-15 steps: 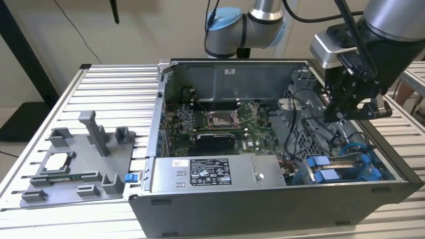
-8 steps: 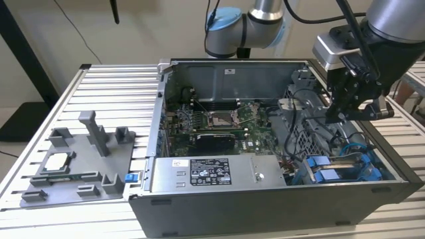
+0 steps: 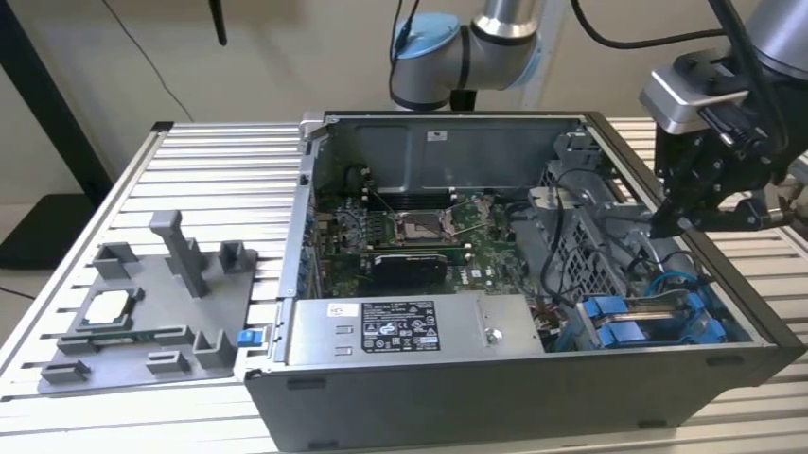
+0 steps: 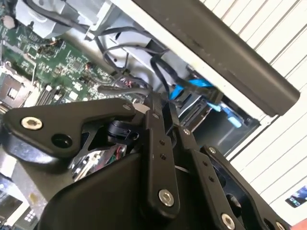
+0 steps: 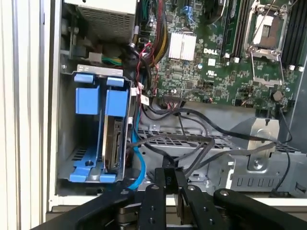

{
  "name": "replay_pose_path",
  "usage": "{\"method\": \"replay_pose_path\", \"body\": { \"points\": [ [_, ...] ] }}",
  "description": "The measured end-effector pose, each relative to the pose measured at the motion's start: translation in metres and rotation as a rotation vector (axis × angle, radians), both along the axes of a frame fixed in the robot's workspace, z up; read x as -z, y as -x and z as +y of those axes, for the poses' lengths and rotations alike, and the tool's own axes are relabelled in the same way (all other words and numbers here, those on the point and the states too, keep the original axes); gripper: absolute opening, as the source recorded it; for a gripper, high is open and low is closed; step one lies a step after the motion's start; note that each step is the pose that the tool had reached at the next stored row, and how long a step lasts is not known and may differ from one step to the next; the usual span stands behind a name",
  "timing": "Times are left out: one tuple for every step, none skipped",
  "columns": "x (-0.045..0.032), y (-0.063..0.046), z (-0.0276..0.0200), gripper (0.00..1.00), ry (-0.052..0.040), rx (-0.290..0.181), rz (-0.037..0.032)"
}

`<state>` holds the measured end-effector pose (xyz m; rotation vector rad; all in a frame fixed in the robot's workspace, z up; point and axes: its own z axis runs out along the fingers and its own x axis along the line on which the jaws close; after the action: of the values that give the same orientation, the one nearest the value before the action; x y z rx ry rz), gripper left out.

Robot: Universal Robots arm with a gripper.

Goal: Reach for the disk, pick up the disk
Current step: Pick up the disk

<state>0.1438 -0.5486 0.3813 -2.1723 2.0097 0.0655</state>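
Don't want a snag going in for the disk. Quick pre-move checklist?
1. Target found: the disk stands on edge in its blue carrier inside the drive cage. ok
2. Access: the case is open on its upper side. ok
3. The hand hangs over the drive end of the case, apart from the disk. ok
4. Path free: a blue cable runs beside the carrier and black cables cross near the hand. not ok
5. Carrier latch released: cannot tell
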Motion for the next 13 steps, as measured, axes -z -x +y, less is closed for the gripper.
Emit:
{"method": "replay_pose_path", "body": {
  "points": [
    [0.0001,-0.001,-0.0013,0.00,0.0016,0.000,0.0000],
    [0.0002,-0.002,-0.0028,0.00,0.0029,0.000,0.0000],
    [0.0004,-0.002,-0.0042,0.00,0.0037,0.000,0.0000],
    [0.0007,-0.002,-0.0062,0.00,0.0040,0.000,0.0000],
    [0.0012,-0.002,-0.0083,0.00,0.0041,0.001,0.0000],
    [0.0018,-0.002,-0.0106,0.00,0.0041,0.001,0.0000],
    [0.0024,-0.002,-0.0127,0.00,0.0041,0.002,-0.0001],
    [0.0032,-0.002,-0.0150,0.00,0.0040,0.002,-0.0002],
    [0.0039,-0.002,-0.0173,0.00,0.0040,0.004,-0.0004],
    [0.0048,-0.002,-0.0195,0.00,0.0040,0.005,-0.0008],
    [0.0056,-0.002,-0.0218,0.00,0.0041,0.007,-0.0012],
    [0.0064,-0.002,-0.0238,0.00,0.0041,0.009,-0.0015],
    [0.0074,-0.002,-0.0259,0.00,0.0041,0.010,-0.0017]
  ]
}}
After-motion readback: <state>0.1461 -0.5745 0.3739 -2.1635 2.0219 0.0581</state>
